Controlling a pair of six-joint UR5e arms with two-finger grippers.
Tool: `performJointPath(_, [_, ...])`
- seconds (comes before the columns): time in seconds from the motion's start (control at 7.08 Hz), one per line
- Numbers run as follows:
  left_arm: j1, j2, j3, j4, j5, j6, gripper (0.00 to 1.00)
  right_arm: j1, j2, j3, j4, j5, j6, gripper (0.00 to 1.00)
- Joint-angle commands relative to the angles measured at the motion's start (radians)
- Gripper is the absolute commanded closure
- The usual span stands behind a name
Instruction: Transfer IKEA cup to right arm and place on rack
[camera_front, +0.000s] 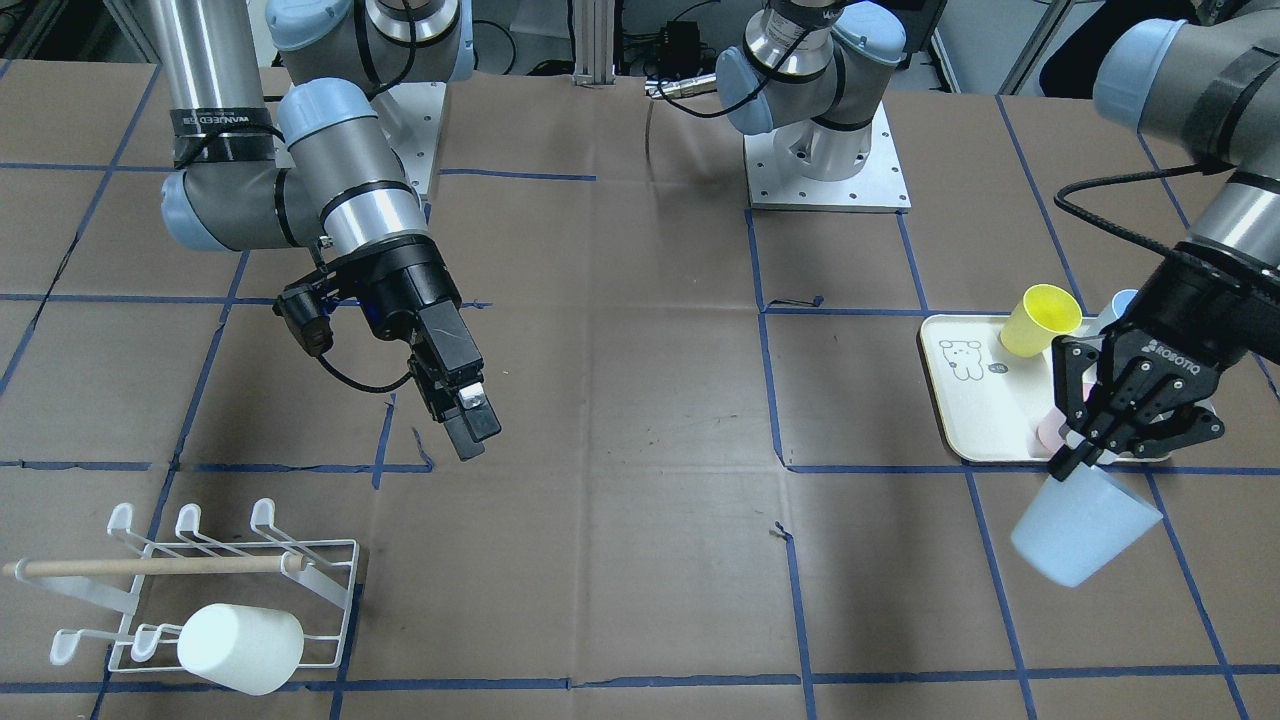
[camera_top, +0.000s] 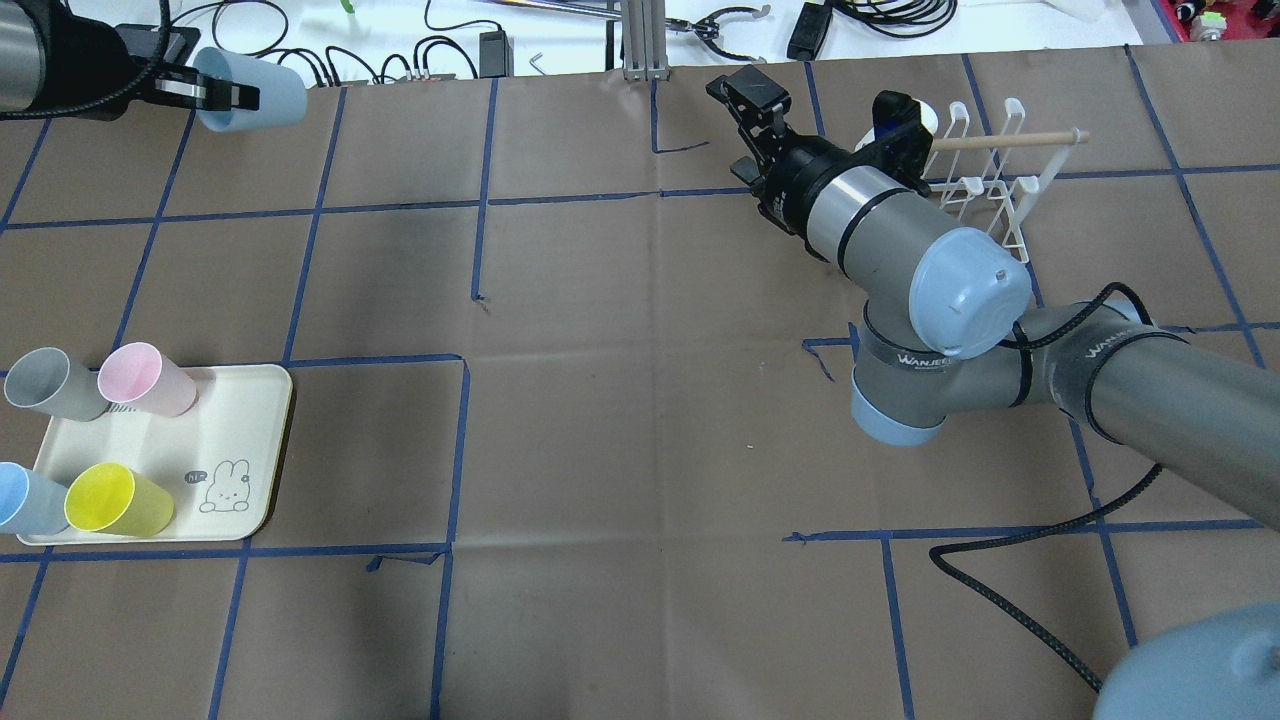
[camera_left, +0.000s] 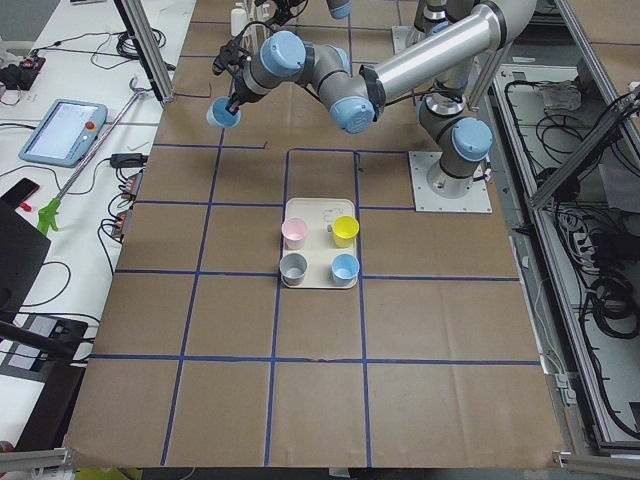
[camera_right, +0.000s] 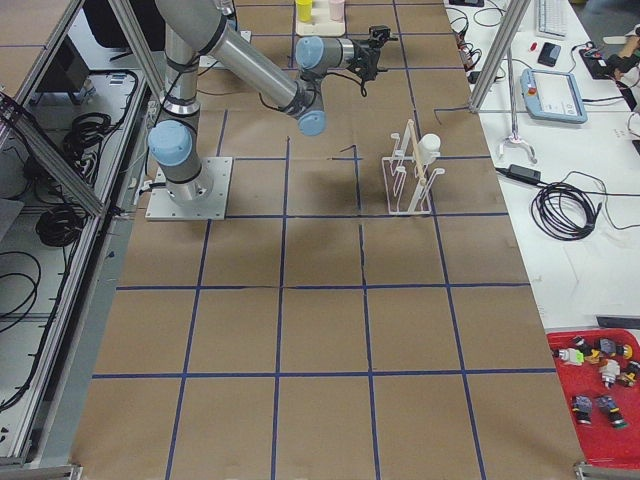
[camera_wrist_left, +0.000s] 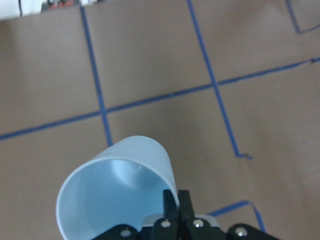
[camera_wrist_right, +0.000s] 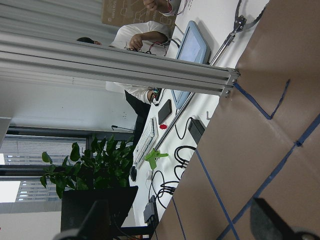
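My left gripper (camera_front: 1080, 460) is shut on the rim of a pale blue cup (camera_front: 1085, 525) and holds it tilted above the table, just in front of the tray. The cup's open mouth fills the lower left of the left wrist view (camera_wrist_left: 115, 195). In the overhead view the cup (camera_top: 255, 90) is at the far left. My right gripper (camera_front: 470, 425) hangs open and empty over the table, between the rack and the table's middle. The white wire rack (camera_front: 230, 560) with its wooden dowel stands near the table edge. It also shows in the overhead view (camera_top: 1000, 185).
A white cup (camera_front: 240, 648) sits on the rack's front pegs. A cream tray (camera_top: 240, 470) with a bear drawing holds grey (camera_top: 45, 385), pink (camera_top: 145, 380), blue (camera_top: 25, 500) and yellow (camera_top: 115, 500) cups. Arm bases stand at the table's robot side.
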Motion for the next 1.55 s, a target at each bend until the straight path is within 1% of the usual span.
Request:
performJointPath(0.0, [-0.037, -0.056, -0.059, 0.217, -0.213, 0.085, 1.00, 0.001, -0.003, 0.003, -0.001, -0.012, 0.000, 0.00])
performJointPath(0.28, [-0.062, -0.105, -0.185, 0.480, -0.445, 0.094, 1.00, 0.001, -0.003, 0.003, 0.016, -0.014, 0.000, 0.00])
performJointPath(0.42, [-0.068, -0.145, -0.270, 0.647, -0.510, 0.094, 1.00, 0.001, -0.002, 0.003, 0.018, -0.018, -0.003, 0.00])
performJointPath(0.57, [-0.068, -0.185, -0.325, 0.788, -0.559, 0.085, 0.99, 0.001, 0.000, 0.003, 0.018, -0.017, -0.001, 0.00])
performJointPath(0.71, [-0.074, -0.208, -0.367, 0.878, -0.619, 0.080, 0.97, 0.001, 0.000, 0.004, 0.018, -0.018, 0.002, 0.00])
performJointPath(0.85, [-0.111, -0.208, -0.399, 0.924, -0.628, 0.073, 0.97, 0.001, -0.003, 0.006, 0.018, -0.006, -0.006, 0.00])
performJointPath(0.99, [-0.166, -0.196, -0.410, 0.931, -0.627, 0.071, 0.97, 0.001, -0.005, 0.006, 0.019, -0.003, -0.004, 0.00])
performJointPath(1.13, [-0.185, -0.196, -0.424, 0.943, -0.626, 0.072, 0.96, 0.003, -0.005, 0.007, 0.019, 0.028, 0.002, 0.00])
performJointPath(1.27, [-0.189, -0.196, -0.442, 0.946, -0.627, 0.072, 0.96, 0.003, -0.003, 0.007, 0.019, 0.078, 0.064, 0.00])
performJointPath(1.41, [-0.196, -0.205, -0.451, 0.949, -0.630, 0.072, 0.94, 0.003, -0.003, 0.006, 0.018, 0.083, 0.168, 0.00])
